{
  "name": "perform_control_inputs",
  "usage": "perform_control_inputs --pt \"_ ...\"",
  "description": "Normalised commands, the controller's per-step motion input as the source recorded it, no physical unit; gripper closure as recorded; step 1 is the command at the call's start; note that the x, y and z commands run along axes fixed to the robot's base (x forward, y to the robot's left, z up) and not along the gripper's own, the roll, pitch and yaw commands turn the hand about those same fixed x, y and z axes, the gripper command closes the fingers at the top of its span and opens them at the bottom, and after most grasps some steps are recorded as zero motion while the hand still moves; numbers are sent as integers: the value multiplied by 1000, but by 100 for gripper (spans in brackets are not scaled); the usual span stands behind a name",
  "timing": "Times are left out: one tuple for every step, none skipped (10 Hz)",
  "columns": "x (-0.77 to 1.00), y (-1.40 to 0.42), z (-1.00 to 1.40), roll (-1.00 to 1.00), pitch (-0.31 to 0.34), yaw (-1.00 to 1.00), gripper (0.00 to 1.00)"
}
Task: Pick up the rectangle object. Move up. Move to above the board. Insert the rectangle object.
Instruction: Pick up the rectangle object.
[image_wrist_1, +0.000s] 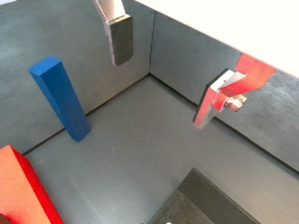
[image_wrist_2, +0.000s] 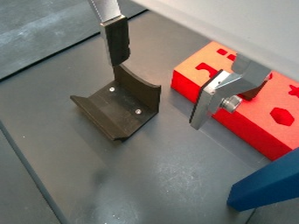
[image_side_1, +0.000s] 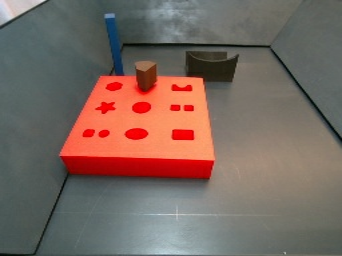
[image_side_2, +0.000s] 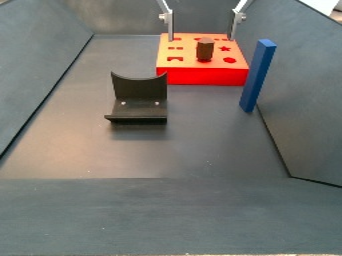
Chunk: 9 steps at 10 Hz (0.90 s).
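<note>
The rectangle object, a tall blue bar (image_side_2: 259, 75), stands upright on the floor beside the red board (image_side_2: 201, 66), close to a wall. It shows in both wrist views (image_wrist_1: 61, 98) (image_wrist_2: 274, 188) and in a side view (image_side_1: 112, 45). The board (image_side_1: 140, 125) has shaped holes on top and also shows in both wrist views (image_wrist_1: 21, 188) (image_wrist_2: 274, 118). My gripper (image_side_2: 203, 12) hangs high over the floor beside the board, open wide and empty. Its fingers (image_wrist_1: 121, 39) (image_wrist_2: 114, 42) stand far apart. The bar is off to one side of the gripper, apart from it.
A short brown block (image_side_1: 146, 74) stands in a hole of the board (image_side_2: 205, 48). The dark fixture (image_side_2: 136, 98) (image_side_1: 211, 63) stands on the floor beside the board (image_wrist_2: 117, 105). Grey walls enclose the floor on all sides.
</note>
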Motion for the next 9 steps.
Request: perform_control_inputs --pt "-423 -114 -149 0 -116 446 0" --pt "-634 -303 -243 76 -106 603 0" --pt "-754 -309 -143 107 -139 409 0" --pt "-829 -294 -74 96 -133 334 0" --pt "-877 -289 0 74 -153 249 0" --pt "-917 -237 0 56 -164 157 0" --pt "-840 -211 0 0 -184 0 0" --pt "-803 -209 0 3 -180 0 0" --pt "-789 -189 -11 1 -183 0 0"
